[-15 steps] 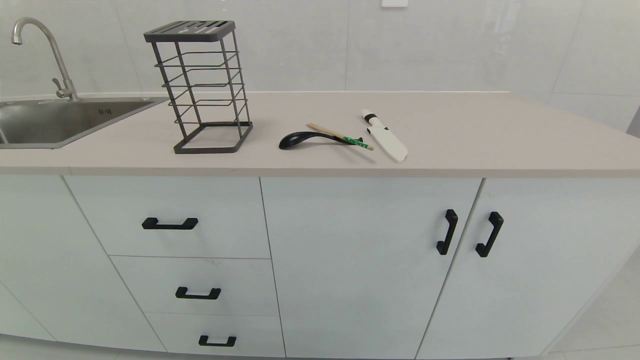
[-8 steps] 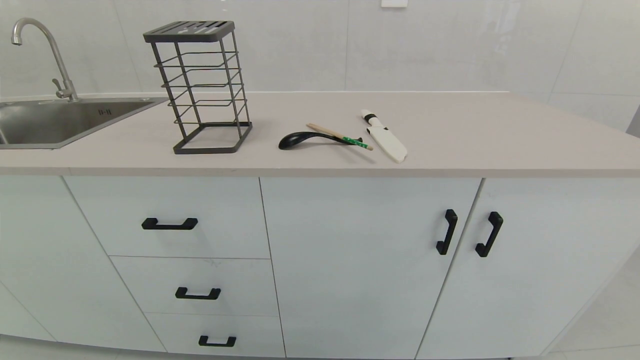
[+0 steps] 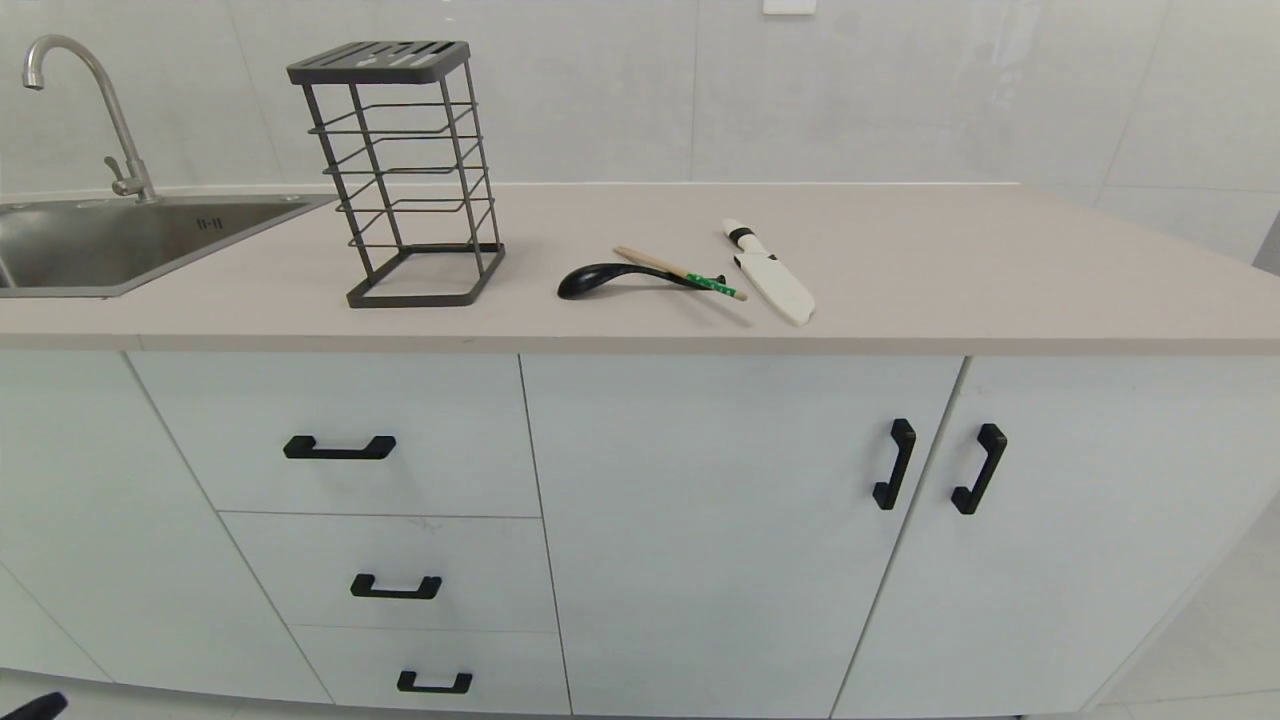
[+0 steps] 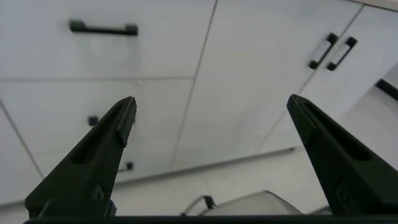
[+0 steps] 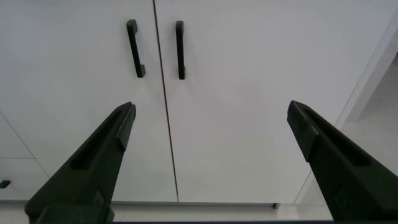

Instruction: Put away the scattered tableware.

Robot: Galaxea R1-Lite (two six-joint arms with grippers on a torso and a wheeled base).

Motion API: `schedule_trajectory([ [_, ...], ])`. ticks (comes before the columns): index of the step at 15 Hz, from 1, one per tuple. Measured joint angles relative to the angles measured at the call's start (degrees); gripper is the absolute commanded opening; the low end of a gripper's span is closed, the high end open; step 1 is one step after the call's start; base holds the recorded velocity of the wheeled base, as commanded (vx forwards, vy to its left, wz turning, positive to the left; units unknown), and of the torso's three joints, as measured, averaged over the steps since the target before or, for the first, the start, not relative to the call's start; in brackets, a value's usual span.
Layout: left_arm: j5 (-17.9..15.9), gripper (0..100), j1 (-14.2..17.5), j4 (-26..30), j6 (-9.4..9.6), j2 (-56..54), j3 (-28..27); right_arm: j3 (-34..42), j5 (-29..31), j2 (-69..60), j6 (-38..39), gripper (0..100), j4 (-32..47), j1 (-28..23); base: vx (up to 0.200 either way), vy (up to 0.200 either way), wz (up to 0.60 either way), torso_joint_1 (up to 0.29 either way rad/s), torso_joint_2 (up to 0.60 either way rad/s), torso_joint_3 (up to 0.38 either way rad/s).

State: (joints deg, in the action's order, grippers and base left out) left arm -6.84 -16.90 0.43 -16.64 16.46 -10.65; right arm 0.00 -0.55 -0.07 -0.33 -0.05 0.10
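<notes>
Left pincer [image 4: 211, 101] agape, right pincer [image 5: 210, 107] agape, rack [image 3: 402, 170] upright near sink [image 3: 110, 245]

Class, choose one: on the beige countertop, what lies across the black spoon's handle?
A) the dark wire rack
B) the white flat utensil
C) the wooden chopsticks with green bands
C: the wooden chopsticks with green bands cross the handle of the black spoon.

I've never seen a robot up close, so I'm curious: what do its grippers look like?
Both the left gripper and right gripper have two plain, matte black fingers, long and wedge-shaped, tapering to blunt tips. No cables or markings show on them.
</notes>
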Motion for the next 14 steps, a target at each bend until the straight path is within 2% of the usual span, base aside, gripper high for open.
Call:
schedule_trajectory([
  [1, -0.1, 100, -0.9, -0.1, -2.57, 2.1, 0.1, 0.0, 0.0, 0.0, 0.0, 100, 0.0, 0.0, 0.000, 0.000, 0.00, 0.000, 0.00, 0.000],
  [3, -0.2, 100, -1.9, -0.4, -4.66, 7.2, -0.3, 0.0, 0.0, 0.0, 0.0, 100, 0.0, 0.1, 0.000, 0.000, 0.00, 0.000, 0.00, 0.000],
  [7, -0.3, 100, -4.3, -6.0, -5.11, 21.5, -0.5, 0.0, 0.0, 0.0, 0.0, 100, 0.0, 0.1, 0.000, 0.000, 0.00, 0.000, 0.00, 0.000],
  [9, -0.3, 100, -4.8, -9.3, -3.77, 29.8, -0.5, 0.0, 0.0, 0.0, 0.0, 100, 0.0, 0.1, 0.000, 0.000, 0.00, 0.000, 0.00, 0.000],
  [10, -0.3, 100, -4.4, -11.1, 0.74, 35.7, -0.5, 0.0, 0.0, 0.0, 0.0, 100, 0.0, 0.1, 0.000, 0.000, 0.00, 0.000, 0.00, 0.000],
  [11, -0.3, 100, -3.4, -11.8, 6.28, 39.1, -0.1, 0.0, 0.0, 0.0, 0.0, 100, 0.0, 0.1, 0.000, 0.000, 0.00, 0.000, 0.00, 0.000],
  [12, -0.3, 100, -2.8, -12.2, 9.58, 40.9, 0.2, 0.0, 0.0, 0.0, 0.0, 100, 0.0, 0.1, 0.000, 0.000, 0.00, 0.000, 0.00, 0.000],
  [13, -0.3, 100, -1.8, -13.0, 14.86, 43.4, 1.3, 0.0, 0.0, 0.0, 0.0, 100, 0.0, 0.1, 0.000, 0.000, 0.00, 0.000, 0.00, 0.000],
  [14, -0.3, 100, -1.5, -13.8, 16.40, 44.3, 2.2, 0.0, 0.0, 0.0, 0.0, 100, 0.0, 0.1, 0.000, 0.000, 0.00, 0.000, 0.00, 0.000],
])
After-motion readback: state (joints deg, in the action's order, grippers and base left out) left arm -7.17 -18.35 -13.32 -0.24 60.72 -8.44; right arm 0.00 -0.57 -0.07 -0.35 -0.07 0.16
